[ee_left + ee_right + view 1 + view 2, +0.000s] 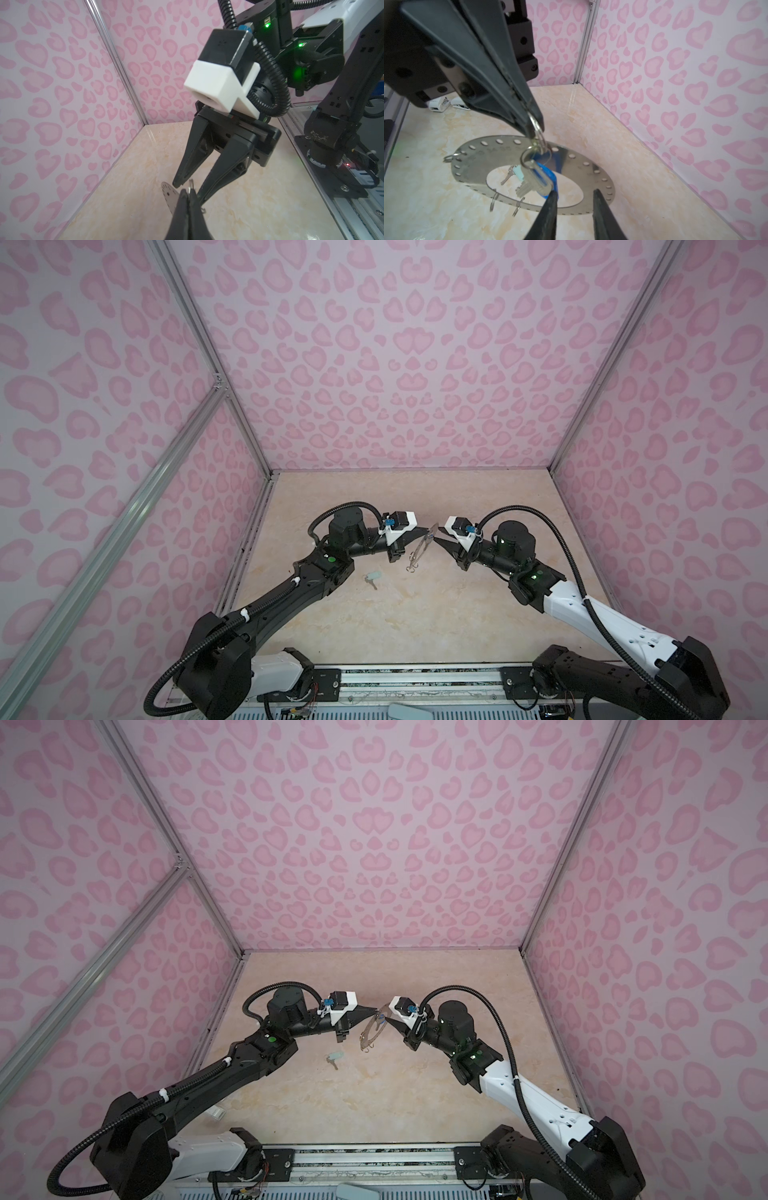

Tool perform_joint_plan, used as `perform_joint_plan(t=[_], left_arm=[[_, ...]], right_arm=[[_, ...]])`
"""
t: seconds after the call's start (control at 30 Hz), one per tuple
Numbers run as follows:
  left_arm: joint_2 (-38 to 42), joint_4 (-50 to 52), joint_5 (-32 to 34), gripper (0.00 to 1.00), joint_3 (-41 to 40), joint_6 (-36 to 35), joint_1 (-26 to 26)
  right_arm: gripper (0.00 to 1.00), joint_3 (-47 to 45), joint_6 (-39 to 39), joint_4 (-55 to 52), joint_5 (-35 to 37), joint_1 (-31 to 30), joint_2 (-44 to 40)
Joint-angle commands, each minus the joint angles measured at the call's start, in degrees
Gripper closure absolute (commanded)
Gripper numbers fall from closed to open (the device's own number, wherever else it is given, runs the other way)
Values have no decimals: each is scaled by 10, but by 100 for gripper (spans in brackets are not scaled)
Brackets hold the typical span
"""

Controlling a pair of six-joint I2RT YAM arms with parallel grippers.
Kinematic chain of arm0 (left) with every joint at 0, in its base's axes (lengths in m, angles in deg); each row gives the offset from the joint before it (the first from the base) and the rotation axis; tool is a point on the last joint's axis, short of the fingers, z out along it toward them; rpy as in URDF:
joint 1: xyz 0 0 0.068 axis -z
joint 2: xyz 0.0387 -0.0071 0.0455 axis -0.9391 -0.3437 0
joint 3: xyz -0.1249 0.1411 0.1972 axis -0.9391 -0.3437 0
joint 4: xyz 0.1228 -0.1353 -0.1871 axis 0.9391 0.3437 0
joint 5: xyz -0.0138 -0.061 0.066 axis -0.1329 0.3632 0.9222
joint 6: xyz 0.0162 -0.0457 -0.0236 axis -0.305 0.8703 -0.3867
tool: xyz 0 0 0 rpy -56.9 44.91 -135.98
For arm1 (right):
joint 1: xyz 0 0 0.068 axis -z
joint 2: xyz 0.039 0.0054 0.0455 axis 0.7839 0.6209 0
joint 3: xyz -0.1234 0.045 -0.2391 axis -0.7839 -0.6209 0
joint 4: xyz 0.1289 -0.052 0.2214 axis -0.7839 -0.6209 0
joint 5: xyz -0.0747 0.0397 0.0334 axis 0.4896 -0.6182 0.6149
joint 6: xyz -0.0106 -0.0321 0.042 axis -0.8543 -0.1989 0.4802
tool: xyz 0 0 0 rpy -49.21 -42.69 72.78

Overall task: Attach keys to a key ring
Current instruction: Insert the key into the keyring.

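no legible txt, faint marks on key ring (473, 164) too blurry

Loose key (335, 1057) left of key ring (471, 166)

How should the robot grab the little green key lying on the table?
Probably by its pale green head, the widest part of the green key, coming straight down from above. It lies flat on the table with bare space around it, and its silver blade looks too thin to pinch. The right gripper is open; the left gripper holds the key ring.
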Motion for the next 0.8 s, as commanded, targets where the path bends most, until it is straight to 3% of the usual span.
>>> perform_joint_plan(t=[0.0, 0.17, 0.47, 0.77], left_arm=[[5, -34, -14, 97, 4, 1, -1], [8, -31, -13, 97, 5, -3, -1], [13, -20, -13, 97, 8, -12, -1], [12, -17, -23, 97, 11, -13, -1]], right_arm=[[68, 0, 42, 48, -57, 2, 12], [67, 4, 59, 48, -106, 8, 27], [62, 11, 40, -9, -128, 16, 24], [59, -9, 88, 47, -148, 44, 21]])
